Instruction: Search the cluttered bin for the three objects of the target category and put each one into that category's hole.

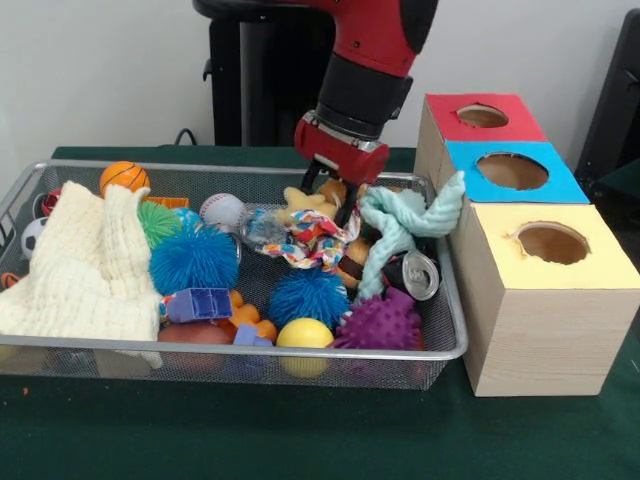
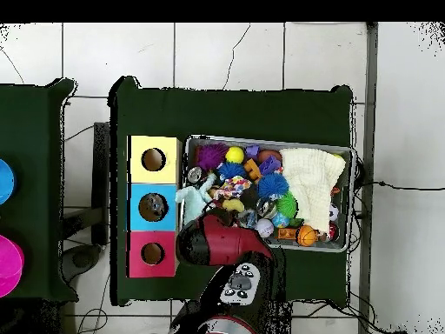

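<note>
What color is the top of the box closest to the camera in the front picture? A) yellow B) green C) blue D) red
A: in the front view the nearest box has a yellow top with a round hole, and the blue one and red one sit behind it.

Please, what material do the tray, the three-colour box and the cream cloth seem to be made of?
The tray looks like metal wire mesh: a fine grey grid under a shiny rim. The box seems to be pale wood, with grain lines visible on its side and matte coloured tops. The cloth looks like soft woven cotton, crinkled and matte.
</note>
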`<control>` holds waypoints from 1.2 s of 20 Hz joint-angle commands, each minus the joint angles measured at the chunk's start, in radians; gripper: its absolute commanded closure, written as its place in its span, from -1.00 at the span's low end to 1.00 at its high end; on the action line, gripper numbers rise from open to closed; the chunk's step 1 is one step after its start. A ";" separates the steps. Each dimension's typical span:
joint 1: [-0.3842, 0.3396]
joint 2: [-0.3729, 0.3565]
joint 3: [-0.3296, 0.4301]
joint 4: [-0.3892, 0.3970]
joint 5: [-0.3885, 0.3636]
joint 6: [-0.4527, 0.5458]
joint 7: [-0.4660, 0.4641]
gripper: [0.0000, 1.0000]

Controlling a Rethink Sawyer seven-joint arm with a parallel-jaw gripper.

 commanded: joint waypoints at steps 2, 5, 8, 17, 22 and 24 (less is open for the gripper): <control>-0.068 0.088 -0.007 -0.135 -0.056 -0.063 0.006 -1.00; -0.089 0.043 0.026 -0.137 -0.072 -0.057 0.002 -1.00; -0.117 -0.001 0.071 -0.139 -0.094 -0.039 -0.007 -1.00; -0.039 -0.030 -0.067 -0.248 -0.159 -0.118 -0.032 -1.00; -0.042 -0.018 -0.120 -0.299 -0.210 -0.170 -0.050 -1.00; -0.044 -0.001 -0.146 -0.317 -0.220 -0.201 -0.047 -1.00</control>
